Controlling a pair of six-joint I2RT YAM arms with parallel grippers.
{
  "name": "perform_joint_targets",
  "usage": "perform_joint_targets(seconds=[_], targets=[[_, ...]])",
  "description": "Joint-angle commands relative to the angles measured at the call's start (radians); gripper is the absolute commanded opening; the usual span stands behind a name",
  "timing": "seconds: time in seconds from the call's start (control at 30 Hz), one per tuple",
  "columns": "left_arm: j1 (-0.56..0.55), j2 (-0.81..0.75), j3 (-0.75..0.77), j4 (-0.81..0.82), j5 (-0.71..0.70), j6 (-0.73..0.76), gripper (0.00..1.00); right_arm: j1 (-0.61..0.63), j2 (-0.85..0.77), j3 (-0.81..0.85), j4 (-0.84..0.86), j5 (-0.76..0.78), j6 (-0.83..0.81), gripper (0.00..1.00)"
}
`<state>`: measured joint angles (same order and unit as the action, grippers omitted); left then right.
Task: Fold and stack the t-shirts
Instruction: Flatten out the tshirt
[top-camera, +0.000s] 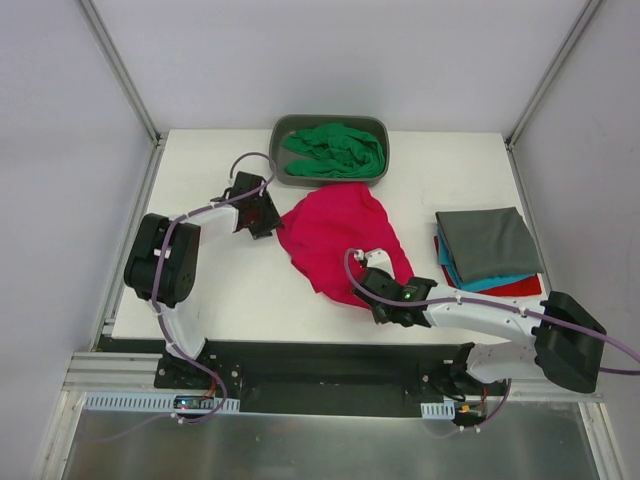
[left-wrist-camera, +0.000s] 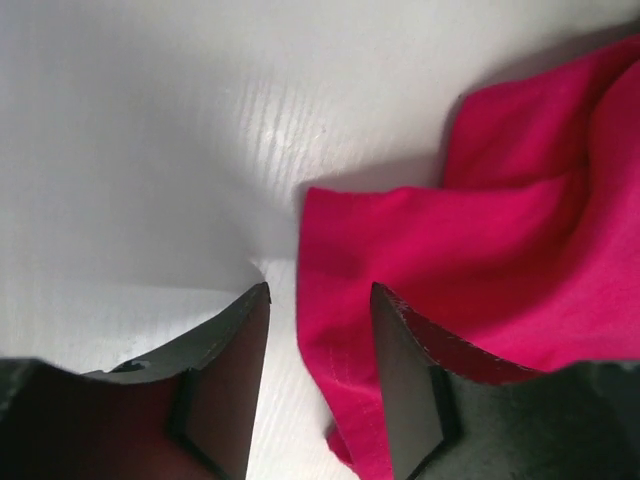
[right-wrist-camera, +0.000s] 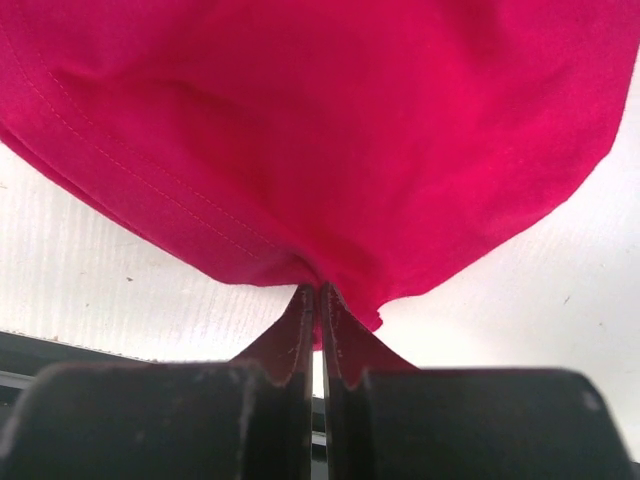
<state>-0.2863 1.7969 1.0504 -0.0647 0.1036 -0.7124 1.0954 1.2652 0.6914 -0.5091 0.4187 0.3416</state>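
Note:
A crumpled crimson-pink t-shirt (top-camera: 340, 235) lies mid-table. My right gripper (top-camera: 368, 275) is at its near hem; in the right wrist view the gripper (right-wrist-camera: 320, 292) is shut on a pinch of that pink fabric (right-wrist-camera: 330, 130). My left gripper (top-camera: 265, 218) is at the shirt's far-left edge. In the left wrist view the left gripper (left-wrist-camera: 320, 292) has its jaws apart, straddling the pink edge (left-wrist-camera: 480, 230), which lies loose between them on the table. A bright green t-shirt (top-camera: 335, 150) is bunched in the tub. A dark grey t-shirt (top-camera: 488, 243) lies folded on a teal one (top-camera: 480, 280) and a red one (top-camera: 520, 288).
The grey plastic tub (top-camera: 330, 121) stands at the back centre of the white table (top-camera: 220, 290). The folded stack sits near the right edge. Metal frame posts rise at the back corners, and a black rail runs along the near edge.

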Motion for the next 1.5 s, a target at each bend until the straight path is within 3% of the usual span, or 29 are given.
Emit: perform_joint_targets(seconds=[0.0, 0.17, 0.23, 0.27, 0.3, 0.43, 0.6, 0.9, 1.13, 1.2, 1.27, 1.43, 1.47], targets=[[0.001, 0.053, 0.048, -0.001, 0.045, 0.028, 0.43, -0.006, -0.032, 0.007, -0.048, 0.051, 0.008, 0.01], [-0.007, 0.087, 0.089, -0.001, 0.05, 0.018, 0.3, -0.009, -0.059, 0.003, -0.069, 0.068, 0.01, 0.01], [-0.007, 0.102, 0.111, 0.0, 0.054, 0.021, 0.18, -0.009, -0.073, 0.0, -0.072, 0.072, 0.011, 0.01], [-0.007, 0.108, 0.121, -0.001, 0.056, 0.025, 0.02, -0.011, -0.079, 0.002, -0.077, 0.072, 0.013, 0.01], [-0.007, 0.111, 0.131, 0.0, 0.051, 0.028, 0.0, -0.014, -0.087, 0.0, -0.08, 0.074, 0.01, 0.01], [-0.008, 0.053, 0.137, 0.003, 0.01, 0.065, 0.0, -0.014, -0.124, 0.007, -0.114, 0.103, 0.0, 0.01], [-0.011, -0.16, 0.05, 0.055, -0.059, 0.087, 0.0, -0.019, -0.207, 0.031, -0.144, 0.153, -0.029, 0.01], [-0.046, -0.703, -0.226, 0.161, -0.131, 0.113, 0.0, -0.02, -0.443, 0.088, -0.092, 0.184, -0.145, 0.01], [-0.079, -0.924, -0.469, 0.123, -0.06, 0.022, 0.0, -0.019, -0.63, -0.012, -0.069, 0.123, -0.15, 0.01], [-0.079, -0.891, -0.497, 0.092, -0.097, 0.004, 0.24, -0.022, -0.656, -0.044, -0.091, 0.13, -0.121, 0.01], [-0.079, -0.825, -0.475, 0.039, -0.127, 0.011, 0.31, -0.023, -0.676, -0.058, -0.146, 0.166, -0.083, 0.01], [-0.077, -0.627, -0.36, -0.001, -0.13, 0.03, 0.65, -0.026, -0.707, -0.02, -0.412, 0.331, 0.066, 0.01], [-0.077, -0.592, -0.334, -0.004, -0.11, 0.031, 0.67, -0.028, -0.716, -0.01, -0.471, 0.359, 0.12, 0.01]])
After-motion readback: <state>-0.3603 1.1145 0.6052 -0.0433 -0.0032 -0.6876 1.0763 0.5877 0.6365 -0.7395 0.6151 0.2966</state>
